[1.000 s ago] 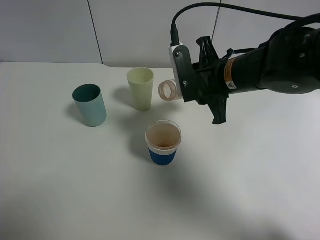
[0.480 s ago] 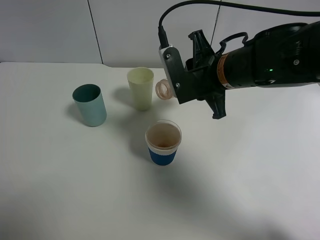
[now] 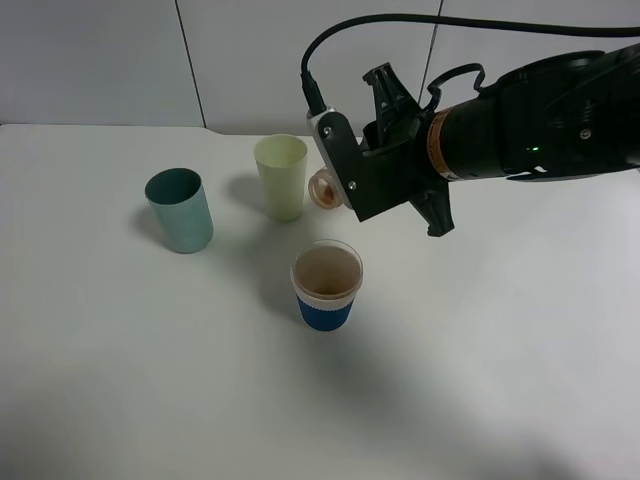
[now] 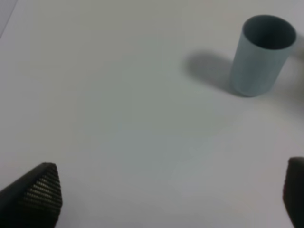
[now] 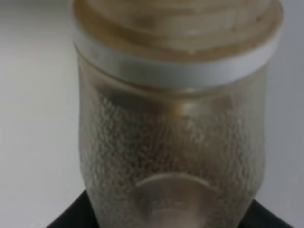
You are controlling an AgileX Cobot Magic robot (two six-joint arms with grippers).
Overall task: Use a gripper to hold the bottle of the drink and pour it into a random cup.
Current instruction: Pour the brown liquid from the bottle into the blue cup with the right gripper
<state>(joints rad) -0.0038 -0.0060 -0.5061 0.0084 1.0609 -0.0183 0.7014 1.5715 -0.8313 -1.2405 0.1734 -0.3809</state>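
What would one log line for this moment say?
right claw: grips drink bottle, tipped sideways | blue-sleeved cup: no stream | left claw: open

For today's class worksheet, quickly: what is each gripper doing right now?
Left gripper: open, empty.
Right gripper: closed on the bottle of the drink.
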